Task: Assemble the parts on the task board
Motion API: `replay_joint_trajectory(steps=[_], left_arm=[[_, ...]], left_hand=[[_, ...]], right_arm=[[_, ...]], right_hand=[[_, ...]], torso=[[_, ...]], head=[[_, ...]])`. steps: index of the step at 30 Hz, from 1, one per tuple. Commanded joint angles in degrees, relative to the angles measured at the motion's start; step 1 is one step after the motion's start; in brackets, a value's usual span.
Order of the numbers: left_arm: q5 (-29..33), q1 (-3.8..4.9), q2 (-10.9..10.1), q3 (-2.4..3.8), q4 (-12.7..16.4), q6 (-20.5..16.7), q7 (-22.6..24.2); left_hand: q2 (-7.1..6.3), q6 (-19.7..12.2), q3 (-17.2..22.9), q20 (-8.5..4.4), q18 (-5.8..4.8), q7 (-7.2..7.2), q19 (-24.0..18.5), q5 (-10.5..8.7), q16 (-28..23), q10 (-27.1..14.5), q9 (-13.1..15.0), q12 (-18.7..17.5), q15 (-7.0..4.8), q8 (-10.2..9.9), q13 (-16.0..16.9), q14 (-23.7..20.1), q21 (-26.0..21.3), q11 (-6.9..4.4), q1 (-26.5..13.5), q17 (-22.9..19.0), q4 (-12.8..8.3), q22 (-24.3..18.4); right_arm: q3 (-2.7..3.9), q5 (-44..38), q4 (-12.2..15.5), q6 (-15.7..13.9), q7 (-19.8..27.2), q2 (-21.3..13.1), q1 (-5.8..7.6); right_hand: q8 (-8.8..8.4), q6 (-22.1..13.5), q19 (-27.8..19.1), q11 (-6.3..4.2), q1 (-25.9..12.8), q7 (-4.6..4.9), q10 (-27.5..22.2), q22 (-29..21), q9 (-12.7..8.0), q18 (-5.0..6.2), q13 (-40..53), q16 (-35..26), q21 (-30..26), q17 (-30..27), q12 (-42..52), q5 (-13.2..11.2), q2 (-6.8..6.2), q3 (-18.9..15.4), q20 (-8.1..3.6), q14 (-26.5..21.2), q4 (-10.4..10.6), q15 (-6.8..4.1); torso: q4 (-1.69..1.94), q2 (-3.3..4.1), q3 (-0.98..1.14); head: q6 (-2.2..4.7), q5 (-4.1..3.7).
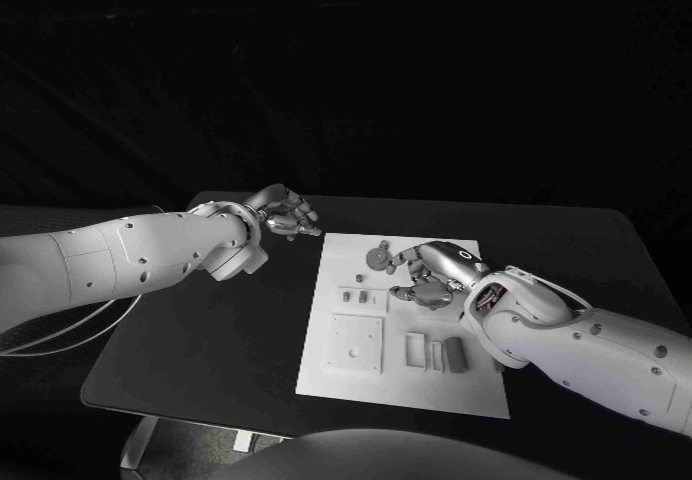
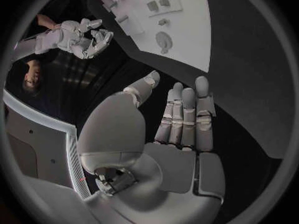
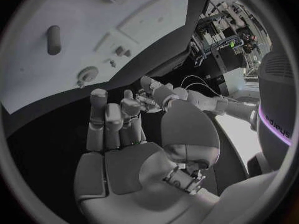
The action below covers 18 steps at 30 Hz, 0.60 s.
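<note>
The white task board [image 1: 476,395] lies in the middle of the black table. A round grey part [image 1: 379,258] sits near its far edge, with small parts [image 1: 355,295] below it. A square piece [image 1: 358,343] and upright bars [image 1: 456,354] lie nearer me. My right hand [image 1: 428,278] hovers over the board's far right part, just right of the round part, with nothing in it. Its fingers [image 3: 106,127] are partly curled and bare in the right wrist view. My left hand [image 1: 286,214] hangs off the board's far left corner, with its fingers [image 2: 186,115] extended and empty.
Bare black table [image 1: 216,330] stretches left of the board. In the left wrist view the board [image 2: 193,45] with the round part [image 2: 163,40] lies beyond my fingers, and my right hand [image 2: 81,37] is beside it. The right wrist view shows a bar [image 3: 54,39].
</note>
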Motion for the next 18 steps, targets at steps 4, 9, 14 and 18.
replay_joint_trajectory(steps=[4,9,14,18], left_arm=[[1.03,-0.21,0.27,0.05,0.42,-0.23,1.43],[1.30,-0.43,0.32,0.05,0.65,-0.07,1.92],[1.92,-0.60,0.33,0.05,0.85,0.19,2.43],[2.00,-0.60,0.34,0.05,0.96,-0.24,2.59]], left_hand=[[0.19,-0.08,-0.34,0.31,2.11,0.30,0.18,0.21,-0.33,0.47,0.05,-0.39,0.37,0.22,-0.17,0.24,-0.43,0.09,0.16,-0.09,0.03,-0.08],[0.24,-0.07,-0.35,0.31,2.11,0.30,0.21,0.21,-0.35,0.56,0.06,-0.51,0.37,0.23,-0.23,0.26,-0.47,0.09,0.14,-0.10,0.05,-0.08],[0.43,-0.04,-0.34,0.32,2.11,0.29,0.26,0.21,-0.37,0.69,0.07,-0.67,0.37,0.25,-0.30,0.29,-0.52,0.08,0.09,-0.12,0.10,-0.08],[0.54,-0.03,-0.35,0.32,2.12,0.28,0.28,0.22,-0.38,0.76,0.07,-0.77,0.36,0.27,-0.34,0.31,-0.56,0.08,0.08,-0.13,0.11,-0.08]], right_arm=[[0.04,5.75,0.07,0.42,2.92,-1.97,0.76],[0.04,8.01,-0.54,0.53,4.28,-3.08,0.85],[0.04,15.21,-2.24,1.28,6.51,-3.89,1.02],[0.04,22.82,-4.51,1.71,8.69,-3.92,1.33]], right_hand=[[0.24,-0.28,-0.36,-0.11,-0.27,0.80,-0.47,-0.07,-0.08,1.18,0.08,-0.22,-0.40,0.11,0.34,-0.06,0.77,-0.42,0.03,-0.22,0.08,0.05],[0.28,-0.22,-0.37,-0.13,-0.34,0.77,-0.48,-0.07,-0.09,1.18,0.08,-0.22,-0.42,0.12,0.36,-0.06,0.89,-0.48,0.04,-0.24,0.10,0.04],[0.36,-0.13,-0.45,-0.16,-0.38,0.73,-0.53,-0.10,-0.11,1.18,0.05,-0.27,-0.50,0.13,0.37,-0.03,1.29,-0.49,0.07,-0.31,0.13,0.00],[0.36,-0.20,-0.84,-0.16,-0.63,0.74,-0.85,-0.19,-0.20,1.18,-0.06,-0.55,-0.80,0.07,0.18,-0.03,2.02,-0.58,0.21,-0.65,0.15,0.00]], torso=[[-0.07,-0.05,0.12],[-0.10,-0.05,0.22],[-0.12,-0.08,0.13],[-0.07,-0.08,-0.04]], head=[[0.36,-0.71],[0.63,-0.93],[0.90,-1.62],[0.94,-2.01]])
